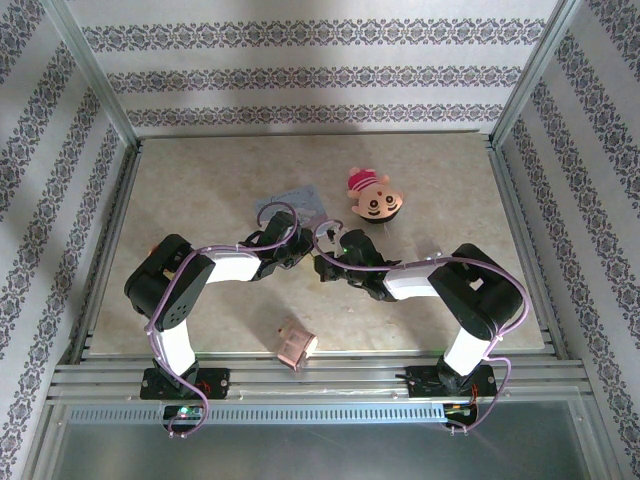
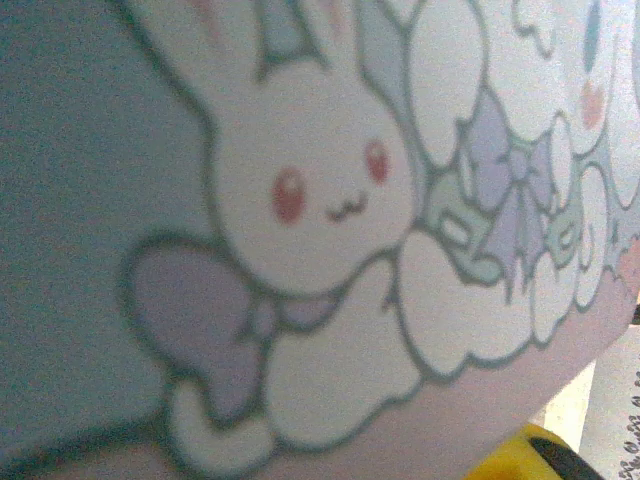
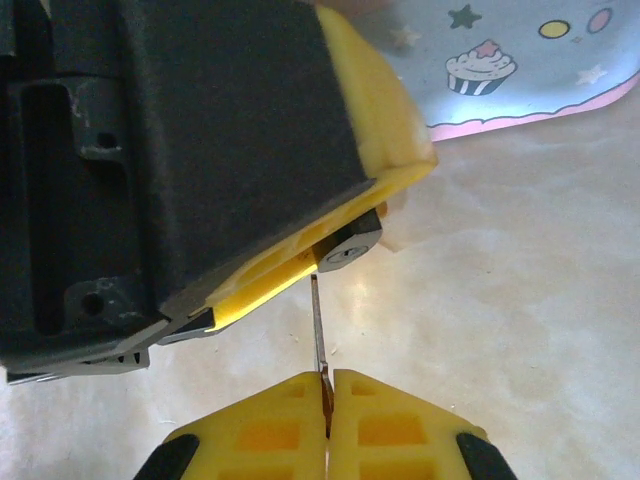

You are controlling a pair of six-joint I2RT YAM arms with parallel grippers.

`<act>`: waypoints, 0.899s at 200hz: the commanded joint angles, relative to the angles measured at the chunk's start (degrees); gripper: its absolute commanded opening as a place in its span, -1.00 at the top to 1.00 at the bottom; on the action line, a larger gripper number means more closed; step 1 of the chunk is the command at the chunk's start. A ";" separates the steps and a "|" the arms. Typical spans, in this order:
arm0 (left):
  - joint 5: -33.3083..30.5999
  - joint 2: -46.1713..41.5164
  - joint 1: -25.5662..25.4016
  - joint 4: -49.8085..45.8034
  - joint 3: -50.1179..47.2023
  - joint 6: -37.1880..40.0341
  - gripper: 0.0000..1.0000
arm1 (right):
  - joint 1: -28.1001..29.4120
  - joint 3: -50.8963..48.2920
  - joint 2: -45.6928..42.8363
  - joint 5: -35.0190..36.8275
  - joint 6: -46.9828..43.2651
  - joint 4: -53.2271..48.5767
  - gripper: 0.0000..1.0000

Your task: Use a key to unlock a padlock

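Overhead view, read from left to right. The left arm reaches in toward the middle of the table (image 1: 440, 215). The left gripper (image 1: 297, 250) hovers just in front of the pale-blue tin (image 1: 296, 199), whose printed rabbit looms close in the left wrist view. Its yellow fingers (image 3: 375, 120) appear clenched on the padlock (image 3: 348, 246), a small dark body with a silvery end face, held clear of the table at the centre, between the two grippers. Next comes the key (image 3: 317, 320), a thin blade seen edge-on. The right gripper (image 3: 328, 385) has its fingers pressed together on the key's lower end.

Progress, as judged: both parts are in hand and brought together, so pick-up and approach are done. The blade tip stands at the lower edge of the silvery face, a little to one side of the keyway; whether it touches cannot be told, and it does not look entered. Insertion, turning and release of the shackle remain. The shackle itself is hidden inside the left fingers.

Orientation: the padlock's keyed face points toward the right gripper, and its long axis seems to run back from that face into the left fingers. The key's long axis runs straight from the right fingers to the lock, nearly in line with it.
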 commanded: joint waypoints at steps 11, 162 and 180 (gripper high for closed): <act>7.64 2.21 -0.06 -0.29 -1.47 -5.12 0.92 | -0.55 0.03 -0.57 1.10 -0.66 0.58 1.00; 7.57 1.59 0.12 -0.17 -1.97 -4.76 0.92 | -1.31 0.33 -0.67 1.92 -0.66 -0.46 1.00; 7.68 1.65 0.12 -0.03 -1.93 -4.76 0.92 | -1.28 0.75 -0.33 1.80 -0.80 -0.46 1.00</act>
